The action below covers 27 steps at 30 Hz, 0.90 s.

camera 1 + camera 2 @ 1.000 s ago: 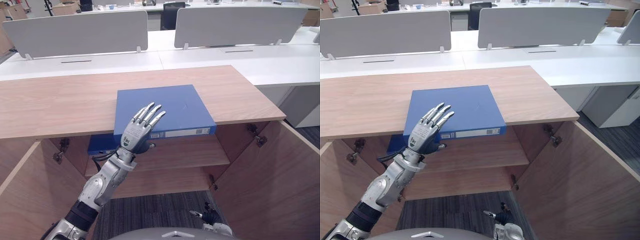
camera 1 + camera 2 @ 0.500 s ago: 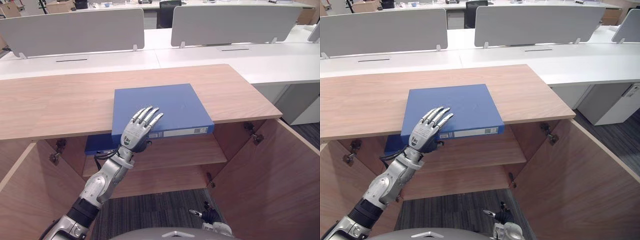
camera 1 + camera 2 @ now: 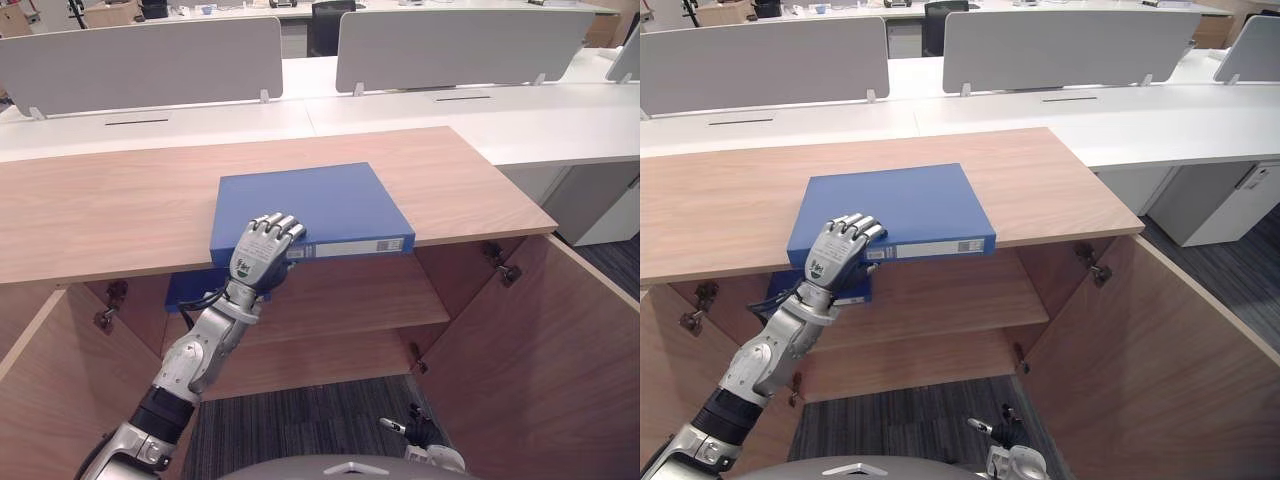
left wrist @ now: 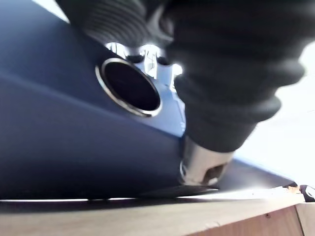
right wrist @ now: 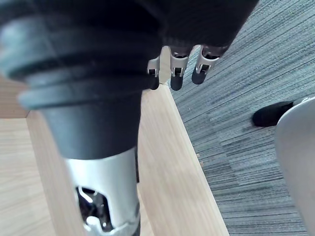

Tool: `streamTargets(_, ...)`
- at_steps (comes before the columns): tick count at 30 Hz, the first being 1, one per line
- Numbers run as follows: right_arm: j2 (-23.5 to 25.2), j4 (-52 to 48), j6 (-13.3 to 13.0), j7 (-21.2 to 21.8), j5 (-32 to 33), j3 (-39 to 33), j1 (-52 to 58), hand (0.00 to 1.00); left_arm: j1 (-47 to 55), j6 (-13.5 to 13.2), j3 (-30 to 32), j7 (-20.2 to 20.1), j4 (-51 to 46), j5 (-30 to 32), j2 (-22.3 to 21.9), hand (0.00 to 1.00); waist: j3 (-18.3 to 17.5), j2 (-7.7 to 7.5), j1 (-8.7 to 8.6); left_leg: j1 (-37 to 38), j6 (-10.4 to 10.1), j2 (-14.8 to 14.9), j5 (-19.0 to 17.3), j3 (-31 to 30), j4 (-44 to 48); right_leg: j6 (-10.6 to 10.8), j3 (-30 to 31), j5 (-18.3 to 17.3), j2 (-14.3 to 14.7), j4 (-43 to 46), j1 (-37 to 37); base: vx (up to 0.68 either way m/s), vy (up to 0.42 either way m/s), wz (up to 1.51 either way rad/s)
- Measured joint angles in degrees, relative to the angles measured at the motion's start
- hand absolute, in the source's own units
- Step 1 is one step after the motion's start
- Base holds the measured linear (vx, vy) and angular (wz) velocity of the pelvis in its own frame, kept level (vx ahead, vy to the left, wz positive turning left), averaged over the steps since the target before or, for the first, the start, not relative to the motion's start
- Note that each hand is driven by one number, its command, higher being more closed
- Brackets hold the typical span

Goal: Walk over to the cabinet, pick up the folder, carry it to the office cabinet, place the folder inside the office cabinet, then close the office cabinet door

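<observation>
Folder: the blue folder (image 3: 320, 200) lies flat on the cabinet's (image 3: 470, 270) wooden surface (image 3: 100, 215), its spine overhanging the front lip toward 6 o'clock.
Left hand: the left hand (image 3: 258, 250) is at the folder's 7 o'clock corner with its fingers curled over the top cover. The thumb is hidden below, so I judge this a pinch across the spine.
Right hand: the right hand (image 3: 415, 432) hangs low at 5 o'clock, fingers (image 5: 177, 73) loosely straight and holding nothing.
Step in hand: securing the grip before lifting.
Doing it well: a corner hold will likely let the far side sag. Seat the thumb firmly underneath, draw the folder toward 6 o'clock until it clears the lip, then keep it level.
Edges: the front lip sits directly under the spine. Below it are the shelf (image 3: 360, 295) and a second blue item (image 3: 190, 288) at 7 o'clock.
Open room: the left door (image 3: 60, 390) at 8 o'clock and the right door (image 3: 540, 350) at 4 o'clock stand open. The free lane runs between them, toward 6 o'clock over the carpet (image 3: 300, 420).
</observation>
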Motion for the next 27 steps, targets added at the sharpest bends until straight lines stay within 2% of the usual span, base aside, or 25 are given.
streamTargets(4, 0.0, 0.0, 0.0, 0.0, 0.0, -0.4, 0.0, 0.0, 0.1, -0.2, 1.2, 0.2, -2.3, -0.7, 0.1, 1.0, 0.4, 0.0, 0.02, 0.0, 0.0, 0.0, 0.0, 0.0, 0.0, 0.0, 0.0, 0.0, 0.0, 0.0, 0.0, 0.0, 0.0, 0.0)
streamTargets(8, 0.0, 0.1, 0.0, 0.0, 0.0, -0.6, 0.1, 0.0, 0.5, -1.2, 2.0, 0.3, -7.0, -4.8, -0.3, 1.0, 0.8, -0.04, 0.42, -0.6, 0.0, 0.0, 0.0, 0.0, 0.1, 0.0, 0.5, 0.0, 0.0, 0.0, -0.5, 0.0, 0.0, 0.0)
streamTargets(10, -0.1, 0.2, 0.0, -0.1, 0.1, -1.0, 0.3, 0.0, 0.8, -2.4, 2.0, 1.1, -11.0, -9.1, -1.4, 1.0, 0.9, -0.09, 1.33, -1.2, 0.0, 0.0, 0.0, 0.1, 0.2, 0.0, 0.7, 0.0, 0.0, 0.0, -1.1, 0.0, -0.003, -0.02)
streamTargets(15, 0.1, 2.3, 0.0, -0.1, 0.1, -0.9, -0.5, 0.0, 1.0, -3.8, 2.2, 3.6, -17.5, -17.5, -5.3, 1.0, 0.9, -0.08, 1.85, -1.1, -0.3, 0.0, -0.3, 0.1, 0.8, 0.0, 1.5, -0.6, 0.0, 1.1, -1.4, -0.02, -0.017, -0.03)
streamTargets(16, 0.1, 2.4, 0.0, -0.3, 0.1, -0.9, -0.5, 0.0, 1.0, -4.5, 2.2, 4.1, -20.1, -21.0, -6.8, 1.0, 0.9, -0.07, 2.07, -0.9, -0.5, 0.1, -0.5, 0.1, 1.1, 0.1, 1.5, -1.3, 0.0, 2.2, -1.6, -0.05, -0.033, 0.0)
streamTargets(18, 0.1, 2.5, 0.0, -0.4, 0.1, -0.8, -0.5, 0.0, 1.1, -5.2, 2.2, 4.5, -21.5, -23.1, -7.7, 1.0, 0.9, -0.07, 2.35, -0.9, -0.5, 0.1, -0.5, 0.0, 1.1, 0.0, 1.5, -1.6, 0.0, 2.9, -1.9, -0.04, -0.024, 0.02)
streamTargets(20, 0.1, 2.6, 0.0, -0.5, 0.1, -0.7, -0.5, 0.0, 1.5, -6.5, 2.5, 5.2, -23.8, -27.6, -9.0, 1.0, 0.9, -0.06, 2.7, -0.8, -0.4, 0.1, -0.6, -0.2, 1.3, 0.0, 1.5, -2.2, 0.0, 4.0, -2.1, -0.06, -0.032, 0.04)
streamTargets(27, 0.0, 4.0, 0.0, -0.7, 0.7, 0.0, -0.9, 0.0, 2.6, -8.5, 4.3, 6.6, -28.3, -42.4, -13.0, 1.0, 0.9, 0.0, 3.77, -1.0, -0.3, 0.3, -0.8, -0.6, 2.0, 0.0, 1.3, -2.7, 0.1, 5.2, -2.3, -0.07, -0.032, 0.02)
